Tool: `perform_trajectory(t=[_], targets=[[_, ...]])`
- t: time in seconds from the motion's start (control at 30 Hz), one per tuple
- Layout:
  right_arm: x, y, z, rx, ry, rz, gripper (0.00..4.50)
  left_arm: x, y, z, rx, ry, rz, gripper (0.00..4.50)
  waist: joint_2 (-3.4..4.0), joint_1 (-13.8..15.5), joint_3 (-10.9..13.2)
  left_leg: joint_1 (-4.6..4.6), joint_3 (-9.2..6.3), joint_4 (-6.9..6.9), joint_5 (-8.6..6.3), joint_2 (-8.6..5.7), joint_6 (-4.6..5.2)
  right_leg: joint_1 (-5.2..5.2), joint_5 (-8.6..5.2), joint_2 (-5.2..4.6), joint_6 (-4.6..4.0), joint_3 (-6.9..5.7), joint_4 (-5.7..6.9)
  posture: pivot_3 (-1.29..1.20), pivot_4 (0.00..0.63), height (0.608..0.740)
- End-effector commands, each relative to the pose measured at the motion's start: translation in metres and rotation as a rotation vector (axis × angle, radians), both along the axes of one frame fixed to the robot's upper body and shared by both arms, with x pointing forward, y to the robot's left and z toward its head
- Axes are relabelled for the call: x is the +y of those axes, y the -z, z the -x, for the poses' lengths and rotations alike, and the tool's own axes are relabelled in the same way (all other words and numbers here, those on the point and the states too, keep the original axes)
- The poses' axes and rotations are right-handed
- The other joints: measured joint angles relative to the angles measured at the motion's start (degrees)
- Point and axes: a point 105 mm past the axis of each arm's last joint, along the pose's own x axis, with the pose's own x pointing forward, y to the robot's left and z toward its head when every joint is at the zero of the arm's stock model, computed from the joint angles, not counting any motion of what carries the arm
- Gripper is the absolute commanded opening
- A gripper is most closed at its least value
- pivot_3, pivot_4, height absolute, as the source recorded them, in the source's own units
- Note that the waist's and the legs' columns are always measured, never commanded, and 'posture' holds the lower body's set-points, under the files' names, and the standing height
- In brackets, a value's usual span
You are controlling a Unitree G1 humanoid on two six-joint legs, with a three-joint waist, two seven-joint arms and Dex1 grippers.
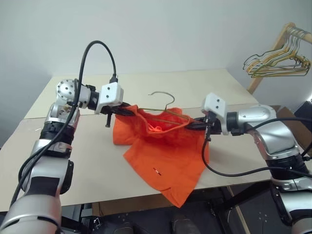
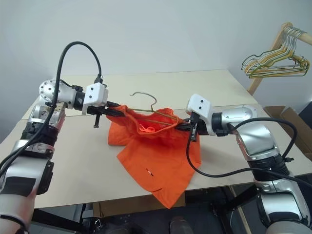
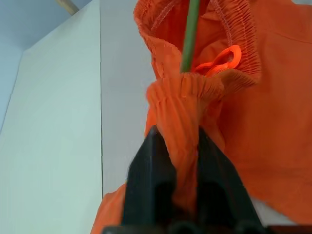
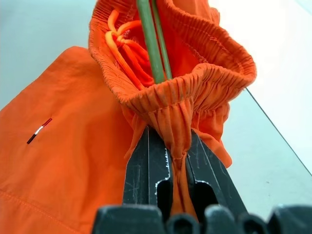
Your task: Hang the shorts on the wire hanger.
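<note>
The shorts were held up over the table by their waistband, with the lower part draped on the tabletop and one leg hanging past the near edge. The wire hanger was already threaded through the waistband opening, its hook standing free above the fabric — so the task was judged well advanced, with the waistband not yet spread and settled on the wire and neither grip let go.

The left gripper was closed on a gathered fold at one end of the waistband, with fabric bunched between its fingers. The right gripper was clamped tight on the opposite end, a thin pleat of cloth pinched between the jaws.

In the head views the whole layout was given: both arms facing each other, the hook, and a bunch of spare hangers on a wooden rack at the far right. In the wrist views something else was revealed — the wire passing down inside the waistband beside the orange drawstring, and each pinch seen close.
</note>
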Motion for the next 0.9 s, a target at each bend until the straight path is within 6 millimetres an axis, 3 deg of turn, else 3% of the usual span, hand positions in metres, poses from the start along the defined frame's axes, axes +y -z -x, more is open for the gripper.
perform_trajectory(t=[0.03, 0.17, 0.3, 0.43, 0.53, 0.67, 0.83, 0.9], targets=[[-0.005, -0.021, -0.002, -0.064, 0.032, -0.040, 0.00, 0.005, -0.018, -0.007, -0.050, -0.038, 0.055, 1.77, 0.00, -0.1, 0.0, 0.00, 0.00, 0.00, 0.00, 0.00, 0.00, 0.00, 0.00, 0.00, 0.00, 0.00, 0.00, -0.13, 0.000, 0.740], [-0.018, -0.024, -0.003, -0.056, 0.095, -0.051, 0.00, 0.018, -0.026, -0.004, -0.092, -0.033, 0.073, 3.06, 0.00, 0.0, 0.0, -0.02, 0.00, 0.00, 0.00, 0.00, 0.00, -0.01, 0.00, 0.00, 0.00, -0.01, 0.01, -0.14, 0.000, 0.740], [-0.037, -0.024, -0.003, -0.052, 0.170, -0.055, 0.00, 0.037, -0.039, -0.012, -0.135, -0.136, 0.122, 4.41, 0.00, -0.1, 0.0, -0.03, 0.00, 0.00, 0.00, 0.00, 0.00, -0.01, 0.00, -0.01, 0.00, -0.01, 0.00, -0.16, 0.000, 0.740], [-0.063, -0.025, -0.001, -0.022, 0.302, -0.073, 0.00, 0.049, -0.055, -0.011, -0.166, -0.191, 0.241, 4.46, 0.00, -0.1, 0.0, -0.03, 0.00, 0.00, 0.00, 0.00, 0.00, -0.01, 0.00, -0.03, 0.00, -0.02, -0.03, -0.18, 0.000, 0.740], [-0.085, -0.027, 0.000, 0.004, 0.439, -0.101, 0.00, 0.042, -0.066, -0.006, -0.180, -0.181, 0.419, 4.46, 0.02, -0.2, 0.0, -0.04, 0.00, 0.01, 0.00, 0.00, 0.00, 0.00, 0.00, -0.05, 0.00, -0.03, 0.00, -0.20, 0.000, 0.740], [-0.115, -0.024, 0.000, 0.085, 0.699, -0.178, 0.00, 0.029, -0.062, 0.024, -0.104, -0.054, 0.587, 4.46, 0.10, -1.1, -0.1, -0.03, -0.02, 0.01, 0.00, 0.02, 0.00, 0.02, 0.00, -0.10, 0.01, -0.01, 0.07, -0.23, 0.000, 0.740], [-0.151, -0.018, 0.004, 0.132, 0.992, -0.236, 0.00, 0.019, -0.051, 0.041, -0.039, -0.060, 0.673, 4.46, 0.10, -2.6, -0.1, -0.05, -0.38, -0.01, 0.00, 0.02, 0.00, 0.01, 0.00, -0.09, 0.00, -0.01, 0.09, -0.23, 0.000, 0.740], [-0.169, -0.014, 0.009, 0.143, 1.127, -0.179, 0.00, 0.014, -0.045, 0.045, -0.017, -0.079, 0.693, 4.46, 0.32, -3.2, -0.2, -0.03, -0.56, -0.04, 0.00, 0.01, 0.00, 0.05, 0.00, -0.10, 0.00, 0.01, 0.09, -0.23, 0.000, 0.740]])
